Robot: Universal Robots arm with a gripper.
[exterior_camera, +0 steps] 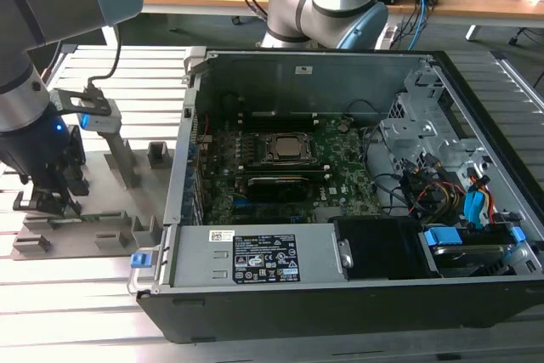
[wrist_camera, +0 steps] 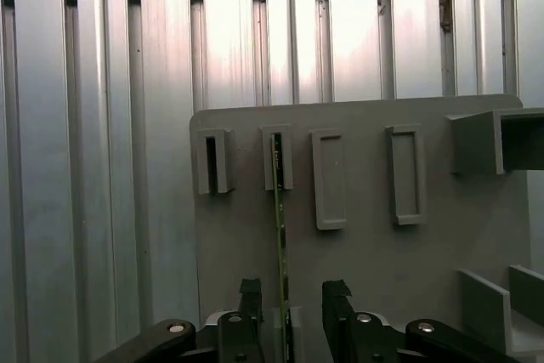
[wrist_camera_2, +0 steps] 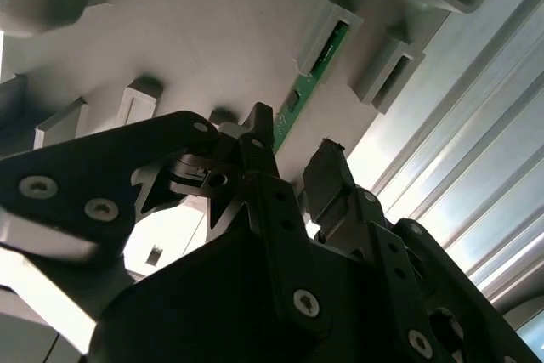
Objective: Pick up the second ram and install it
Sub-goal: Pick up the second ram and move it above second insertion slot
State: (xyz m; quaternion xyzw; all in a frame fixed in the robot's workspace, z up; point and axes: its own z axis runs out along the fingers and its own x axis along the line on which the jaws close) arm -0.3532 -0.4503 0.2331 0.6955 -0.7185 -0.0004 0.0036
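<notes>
The second ram (wrist_camera: pixel 279 210) is a thin green stick standing on edge in a slot of the grey holder tray (wrist_camera: pixel 365 244). In the second wrist view the ram (wrist_camera_2: pixel 310 82) runs from a slot block down between the black fingers. My gripper (wrist_camera: pixel 289 299) is open and straddles the ram's near end, with one fingertip (wrist_camera: pixel 250 293) closer to the board than the other and a gap on both sides. In the exterior view the gripper (exterior_camera: pixel 47 197) is low over the holder tray (exterior_camera: pixel 110 210), at the exterior view's left of the computer case.
The open computer case (exterior_camera: pixel 340 210) lies on the ribbed aluminium table (exterior_camera: pixel 76 303), with the green motherboard (exterior_camera: pixel 340 167) and its CPU socket (exterior_camera: pixel 285 149) exposed. Cables and drive bays (exterior_camera: pixel 459 201) fill its right side. Raised grey blocks (exterior_camera: pixel 157 155) stand on the holder tray.
</notes>
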